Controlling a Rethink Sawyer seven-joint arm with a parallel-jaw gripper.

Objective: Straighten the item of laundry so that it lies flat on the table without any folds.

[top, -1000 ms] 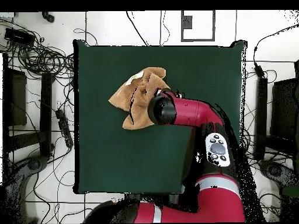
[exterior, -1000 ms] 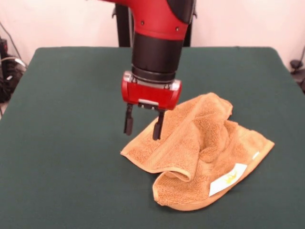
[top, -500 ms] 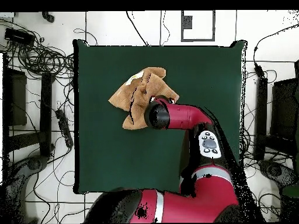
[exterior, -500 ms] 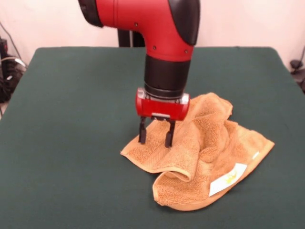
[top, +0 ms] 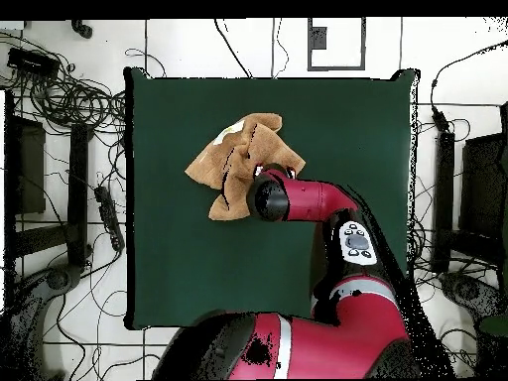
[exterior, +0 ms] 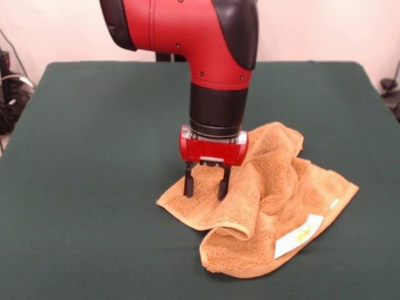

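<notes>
The orange-tan towel (exterior: 275,194) lies crumpled on the dark green table (exterior: 87,156), with folds and a rolled front edge. Its white label with yellow print (exterior: 299,235) shows at the near right edge. My gripper (exterior: 204,189) points straight down over the towel's left corner. Its two black fingers (exterior: 189,182) are open, a small gap apart, with tips at or on the cloth. In the overhead view the towel (top: 223,164) lies in the table's upper left part, and the arm's wrist (top: 273,198) hides the gripper.
The robot's red arm (top: 327,203) reaches across the table from the bottom right in the overhead view. Cables and dark equipment (top: 60,99) lie on the floor around the table (top: 327,119). The table's edges are far from the towel.
The gripper has moved right and down from beside the towel's corner to onto the corner. The fingers have stayed the same distance apart. The towel's left corner has shifted slightly.
</notes>
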